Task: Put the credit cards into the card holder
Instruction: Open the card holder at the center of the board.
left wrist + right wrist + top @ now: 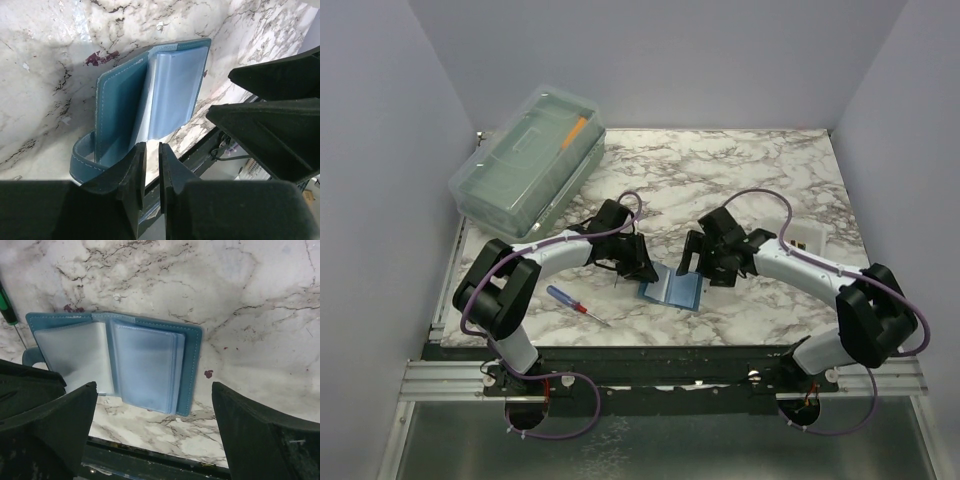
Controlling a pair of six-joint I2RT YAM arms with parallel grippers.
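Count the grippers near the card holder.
2. The left gripper hovers at the left edge of the open teal card holder, barely parted. The right gripper is at the right edge, open wide. None looks hidden.

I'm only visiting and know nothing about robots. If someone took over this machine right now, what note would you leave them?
Left gripper: jaws only a crack apart, nothing seen between them, right beside the card holder.
Right gripper: wide open, empty, above the holder.
Card holder: lying open on the marble table, clear sleeves up, between the two grippers.
Done: holder is open.
Credit cards: none can be made out in any view, and I can't tell if the sleeves hold any.
Left: locate the cards and slot in any not inside.
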